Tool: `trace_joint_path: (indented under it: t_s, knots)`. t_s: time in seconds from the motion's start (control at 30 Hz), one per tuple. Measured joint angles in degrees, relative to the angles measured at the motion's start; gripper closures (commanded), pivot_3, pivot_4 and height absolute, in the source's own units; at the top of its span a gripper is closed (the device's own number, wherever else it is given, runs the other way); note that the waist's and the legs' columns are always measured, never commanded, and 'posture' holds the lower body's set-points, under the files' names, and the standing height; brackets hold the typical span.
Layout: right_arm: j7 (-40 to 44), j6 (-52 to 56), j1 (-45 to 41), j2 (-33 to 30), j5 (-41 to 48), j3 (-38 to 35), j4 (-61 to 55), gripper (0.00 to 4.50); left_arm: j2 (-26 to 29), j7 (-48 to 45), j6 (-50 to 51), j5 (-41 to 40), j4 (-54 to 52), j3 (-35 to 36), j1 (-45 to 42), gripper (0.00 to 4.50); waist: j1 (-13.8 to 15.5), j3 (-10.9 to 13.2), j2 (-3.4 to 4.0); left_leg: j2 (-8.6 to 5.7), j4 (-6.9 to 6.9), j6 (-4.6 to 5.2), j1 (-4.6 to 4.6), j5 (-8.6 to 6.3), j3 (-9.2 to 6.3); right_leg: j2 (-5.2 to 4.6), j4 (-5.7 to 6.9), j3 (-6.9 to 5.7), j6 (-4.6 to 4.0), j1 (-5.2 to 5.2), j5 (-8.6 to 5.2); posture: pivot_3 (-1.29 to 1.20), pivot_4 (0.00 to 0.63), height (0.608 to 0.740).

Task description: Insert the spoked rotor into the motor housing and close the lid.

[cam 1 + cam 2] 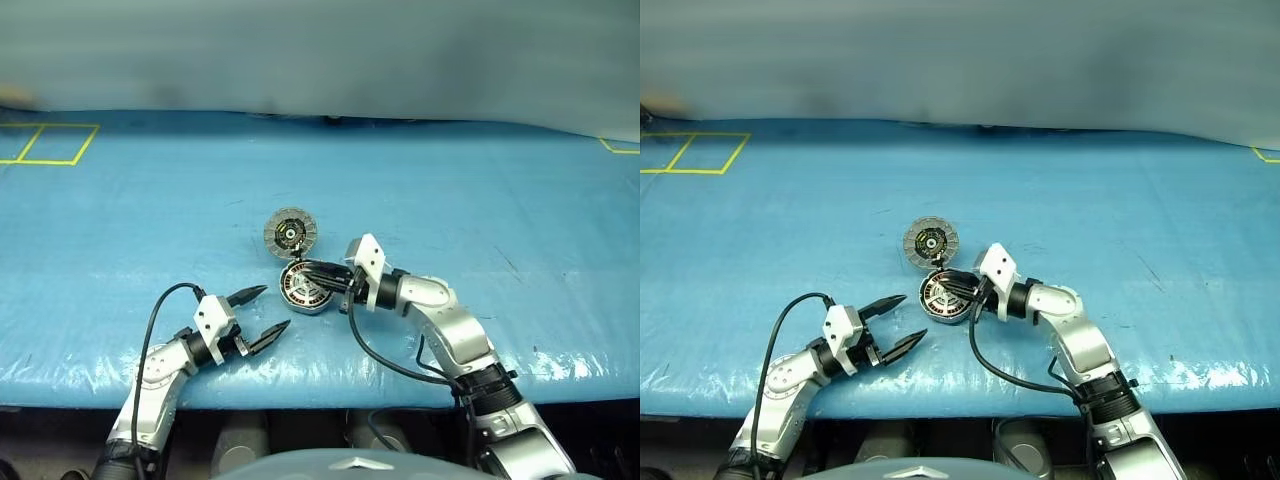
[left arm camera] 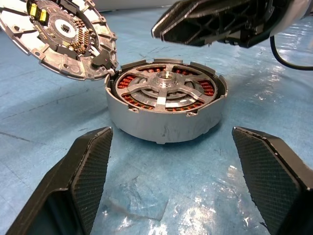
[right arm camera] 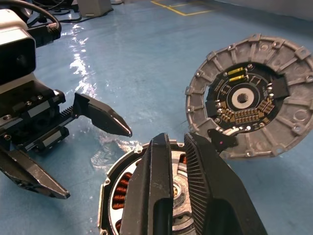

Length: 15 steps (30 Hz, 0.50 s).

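Note:
The motor housing [image 2: 161,125] stands on the blue table, a silver cup with copper windings inside. The spoked rotor [image 2: 164,88] lies flat inside it, its silvery spokes and hub showing. The lid [image 1: 290,232] is joined to the housing's far edge and stands open, its inner face [image 3: 249,103] with the pale segmented rim and dark centre turned up. My right gripper [image 1: 303,267] is shut with nothing between its fingers, and it hovers just above the housing's top. My left gripper [image 1: 276,307] is open near the table's front edge, pointing at the housing from a short way off.
A blue plastic sheet [image 1: 480,200] covers the table. Yellow tape squares [image 1: 50,145] mark its far left corner, and a yellow line [image 1: 618,148] its far right. The table's front edge [image 1: 330,395] passes beneath both arms, which reach in across it.

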Motion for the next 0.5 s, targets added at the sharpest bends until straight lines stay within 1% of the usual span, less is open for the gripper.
trace_joint_path:
  t_s: [0.17, 0.33, 0.43, 0.5]
  knots:
    - [-2.8, -0.1, -0.6, -2.2, -2.6, -1.3, 0.7, 3.94, -1.4, 2.8, 0.7, -0.3, 0.0, 1.3, 0.0, 0.35, 0.1, 0.0, 0.00, -0.01, -0.01, 0.00, -0.02, 0.00, 0.00, -0.01, -0.01, 0.00, 0.12, -0.01, 0.07, 0.00, 0.150, 0.740]
    - [-3.8, -0.1, -0.2, -3.3, -2.9, -2.8, 1.0, 3.94, -1.6, 5.7, 5.0, -3.0, -0.8, 4.5, -0.5, 0.35, 0.0, 0.0, -0.01, 0.00, -0.01, 0.00, -0.02, 0.00, -0.01, 0.01, 0.00, 0.00, 0.14, -0.02, 0.08, 0.00, 0.150, 0.740]
    - [-4.2, -0.2, 0.9, -3.4, -2.9, -3.4, 1.0, 3.93, 0.0, 5.9, 7.2, -4.1, -0.8, 6.6, -1.3, 0.91, 0.0, 0.0, -0.01, 0.01, -0.02, 0.00, -0.02, 0.00, -0.02, 0.02, 0.00, -0.01, 0.14, -0.02, 0.08, 0.00, 0.150, 0.740]
    - [-4.2, -0.1, 1.8, -3.6, -2.8, -3.6, 0.8, 3.93, 1.0, 6.9, 8.7, -3.8, -0.4, 7.4, -2.8, 1.52, 0.1, 0.0, -0.01, -0.01, -0.01, 0.00, -0.03, 0.00, -0.01, 0.00, -0.01, -0.01, 0.15, -0.01, 0.08, 0.00, 0.150, 0.740]
